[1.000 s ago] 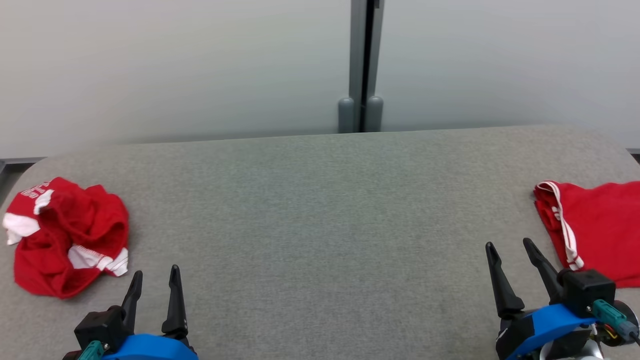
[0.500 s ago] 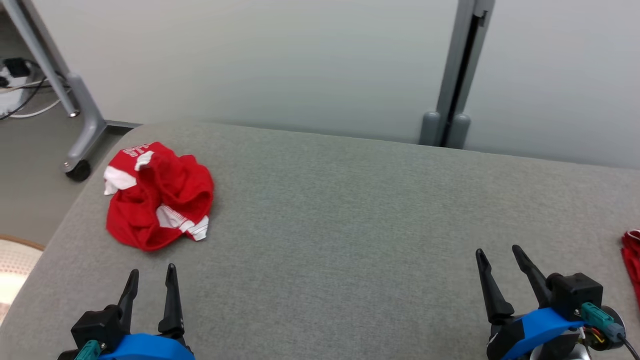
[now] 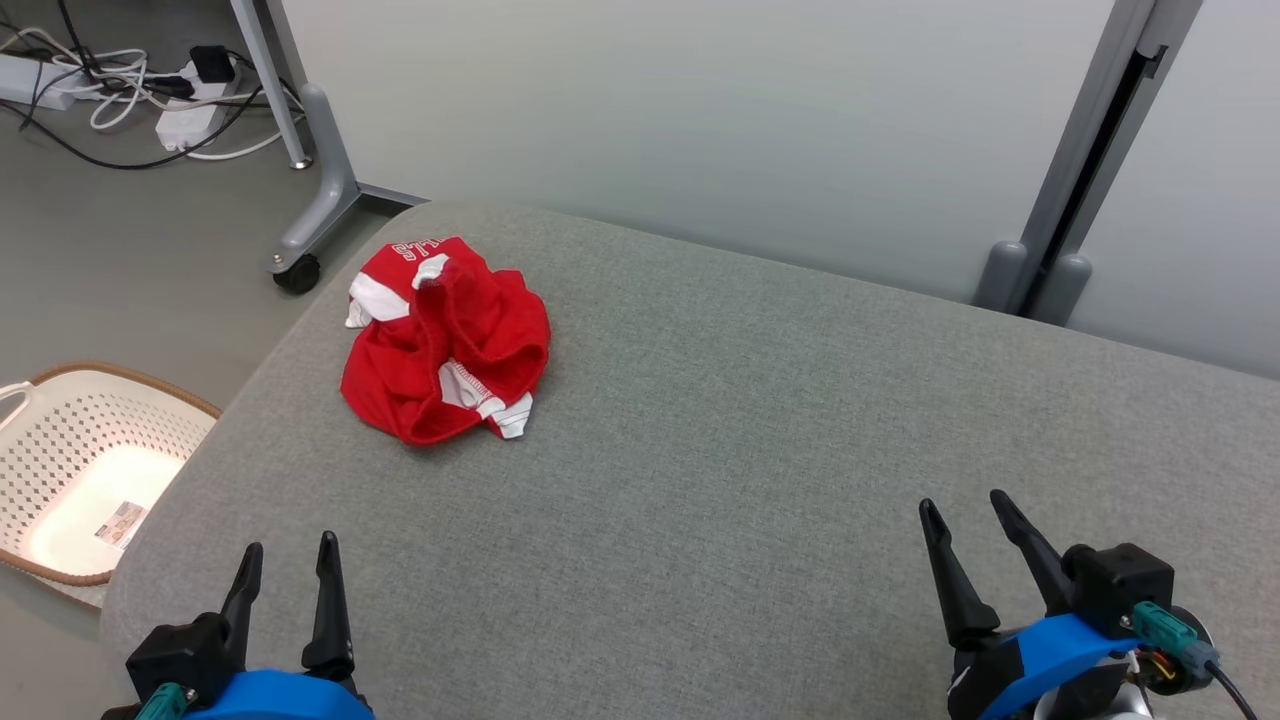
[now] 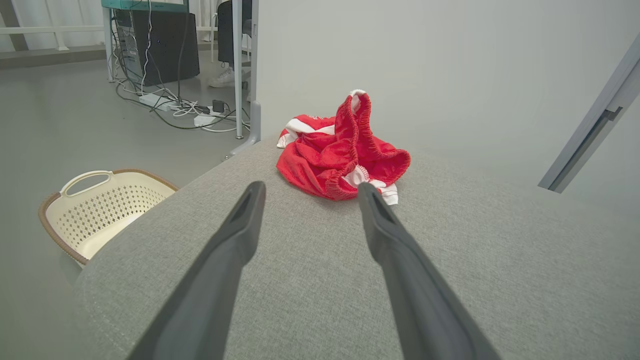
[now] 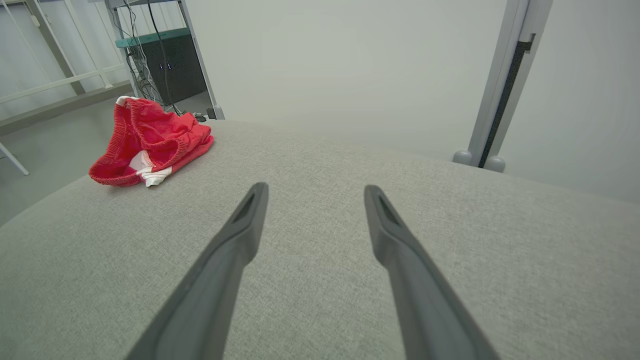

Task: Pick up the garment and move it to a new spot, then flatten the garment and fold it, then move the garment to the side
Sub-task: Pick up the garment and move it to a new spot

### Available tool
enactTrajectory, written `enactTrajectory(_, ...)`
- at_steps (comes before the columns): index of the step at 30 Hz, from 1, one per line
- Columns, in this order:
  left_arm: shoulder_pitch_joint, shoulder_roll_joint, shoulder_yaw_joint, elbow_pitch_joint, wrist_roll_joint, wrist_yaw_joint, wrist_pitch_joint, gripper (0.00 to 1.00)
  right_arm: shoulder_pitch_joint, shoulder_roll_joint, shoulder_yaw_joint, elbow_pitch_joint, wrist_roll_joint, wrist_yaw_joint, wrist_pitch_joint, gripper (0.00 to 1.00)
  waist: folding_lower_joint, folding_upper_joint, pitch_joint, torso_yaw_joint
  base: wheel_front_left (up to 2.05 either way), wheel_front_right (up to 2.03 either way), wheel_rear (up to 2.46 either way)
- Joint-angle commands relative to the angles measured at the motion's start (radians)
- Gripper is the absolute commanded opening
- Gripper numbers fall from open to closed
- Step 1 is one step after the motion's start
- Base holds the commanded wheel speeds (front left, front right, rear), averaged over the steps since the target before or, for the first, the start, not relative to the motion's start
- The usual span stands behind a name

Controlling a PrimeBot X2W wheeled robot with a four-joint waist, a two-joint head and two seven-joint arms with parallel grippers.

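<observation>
A crumpled red garment (image 3: 445,345) with white trim lies bunched near the far left corner of the grey padded table (image 3: 760,450). In the left wrist view the garment (image 4: 340,150) sits just beyond the fingertips, a little way off. From the right wrist it appears as a red heap (image 5: 150,142) at the far left. My left gripper (image 3: 285,555) hovers open over the table's near left edge, nothing between its fingers. My right gripper (image 3: 965,510) is open too, at the near right, far from the garment.
A cream laundry basket (image 3: 70,460) stands on the floor left of the table, also in the left wrist view (image 4: 100,210). A wheeled stand leg (image 3: 310,220) and cables (image 3: 120,80) lie beyond the far left corner. A grey partition post (image 3: 1060,230) rises behind the table.
The head camera has swung to the left: the crumpled garment now sits nearer the middle, the basket has come into view, and a second red garment at the right has left the picture. Both grippers stay open.
</observation>
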Motion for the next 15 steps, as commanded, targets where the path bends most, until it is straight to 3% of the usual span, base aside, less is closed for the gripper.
enactTrajectory(1, 0.007, 0.005, 0.006, -0.003, -0.004, 0.001, -0.001, 1.00, -0.013, 0.001, 0.001, 0.007, 0.005, 0.000, -0.005, 1.00, 0.0000, 0.0000, 0.004, 0.007, 0.00, 0.00, 0.00)
enactTrajectory(10, -0.001, -0.011, 0.023, -0.021, -0.038, -0.005, -0.002, 1.00, -0.002, 0.002, 0.007, 0.022, 0.013, 0.000, -0.016, 1.00, 0.0000, 0.0000, 0.003, 0.008, 0.00, 0.00, 0.00)
enactTrajectory(15, -0.060, 0.021, 0.056, -0.139, -0.058, 0.021, 0.053, 1.00, -0.008, 0.001, 0.014, 0.008, 0.015, 0.000, -0.012, 1.00, 0.0000, 0.0000, 0.025, -0.002, 0.00, 0.00, 0.00)
